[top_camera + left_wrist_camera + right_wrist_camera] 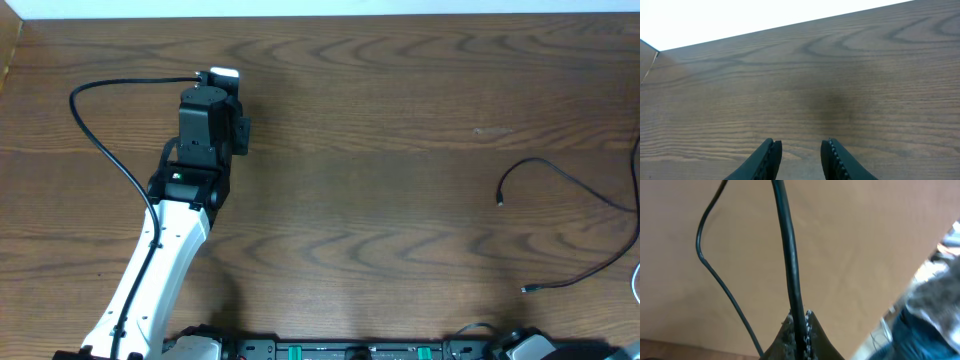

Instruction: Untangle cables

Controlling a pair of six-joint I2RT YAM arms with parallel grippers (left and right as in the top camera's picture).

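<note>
ok so the right gripper point(800, 316) is clenched on a black cable point(790, 255), which runs straight up out of the closed tips, and a thinner strand point(715, 275) curls just beside it. Can't tell from the wrist view whether those two cross or only hang near each other. From overhead, the rest of the cables point(570, 185) lie at the right edge of the table point(380, 120), with two small plug ends pointing inward and a sliver of white one point(636, 280) right at the border. The left gripper point(800, 146) is released, with nothing between its fingers, and it's parked over bare wood at the far left corner, well apart from all of that. If it were me, I'd bring the left arm across and grab a loose strand close to a plug end, since a free end can be fed back through a loop. Then I'd draw the two arms apart slowly instead of yanking, because thin cords cinch into knots fast. The right should hold firm but not drag the whole bundle off the table. Brands or labels: nothing readable anywhere, no print on the cables or the arms that I can make out.
</note>
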